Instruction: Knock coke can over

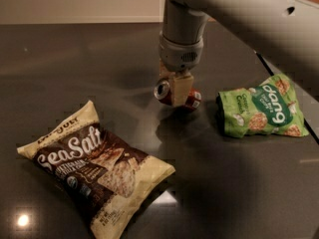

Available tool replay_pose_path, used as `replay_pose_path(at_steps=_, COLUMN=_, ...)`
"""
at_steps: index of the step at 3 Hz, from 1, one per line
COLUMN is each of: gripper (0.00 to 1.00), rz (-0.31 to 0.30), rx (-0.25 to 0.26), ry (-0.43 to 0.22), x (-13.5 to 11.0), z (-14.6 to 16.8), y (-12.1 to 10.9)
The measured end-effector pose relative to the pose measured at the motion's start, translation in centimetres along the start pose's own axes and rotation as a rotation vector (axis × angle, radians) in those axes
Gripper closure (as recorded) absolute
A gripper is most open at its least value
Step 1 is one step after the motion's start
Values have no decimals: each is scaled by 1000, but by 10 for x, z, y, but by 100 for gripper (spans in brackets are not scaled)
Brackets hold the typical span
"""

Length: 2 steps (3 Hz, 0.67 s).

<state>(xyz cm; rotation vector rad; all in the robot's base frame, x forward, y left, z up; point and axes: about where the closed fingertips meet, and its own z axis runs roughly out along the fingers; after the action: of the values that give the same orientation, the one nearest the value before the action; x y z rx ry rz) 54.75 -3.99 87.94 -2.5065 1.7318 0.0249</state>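
Note:
The coke can (191,99) is a small red can just above the dark table (99,59). It is tipped on its side, its silver top (162,89) facing left towards the camera. My gripper (174,81) hangs from the grey arm (182,39) and comes straight down onto the can at the table's middle. Its cream tip covers the can's middle part. The can's far side is hidden behind the gripper.
A brown and cream Sea Salt chip bag (94,166) lies at the front left. A green snack bag (259,107) lies to the right of the can, near the table's right edge (299,108). The arm's upper link crosses the top right.

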Motion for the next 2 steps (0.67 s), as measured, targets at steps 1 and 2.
replay_pose_path(at_steps=1, gripper=13, rz=-21, rx=-11, ry=37, x=2, z=7, y=1)
replay_pose_path(at_steps=2, gripper=0, rz=-19, rx=-34, ry=39, x=10, z=16, y=4)
